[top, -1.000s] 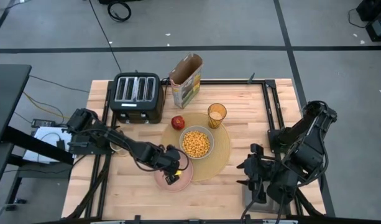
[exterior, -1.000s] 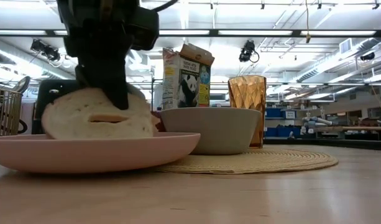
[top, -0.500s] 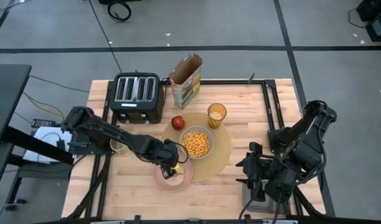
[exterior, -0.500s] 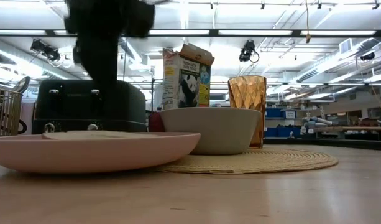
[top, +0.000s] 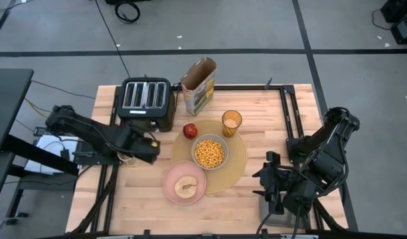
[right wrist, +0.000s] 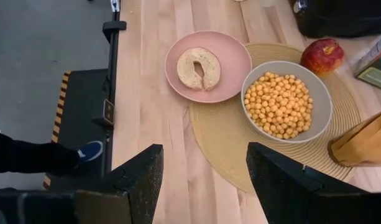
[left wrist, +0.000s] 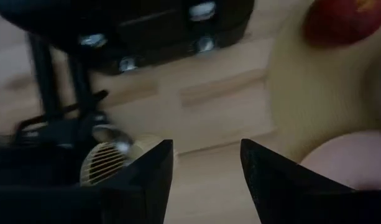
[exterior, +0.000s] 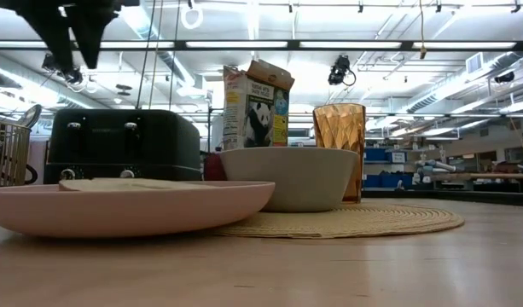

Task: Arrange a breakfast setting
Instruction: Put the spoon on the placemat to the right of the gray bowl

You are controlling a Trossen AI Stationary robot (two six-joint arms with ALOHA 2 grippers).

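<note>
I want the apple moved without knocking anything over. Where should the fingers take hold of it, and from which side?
Grip the red apple across its round middle, coming straight down from above. It sits on the placemat close to the toaster, the cereal box and the bowl, so a sideways approach looks crowded. The left gripper, fingers open, is probably the nearer one.

A dark robot gripper (exterior: 73,34) is hanging at the upper left, well above everything on the table; whether its fingers are parted cannot be told. Below it a black four-slot toaster (exterior: 124,143) is standing, and nearer the camera a wide pink plate (exterior: 124,207) is carrying a flat pale slice of bread (exterior: 124,184). Lower and to the gripper's right, a pale grey bowl (exterior: 288,177) is sitting on a woven tan placemat (exterior: 363,222). Behind the bowl a printed cereal carton (exterior: 257,104) and a faceted amber tumbler (exterior: 339,136) are standing. A mesh basket (exterior: 5,152) is showing at the left edge.
</note>
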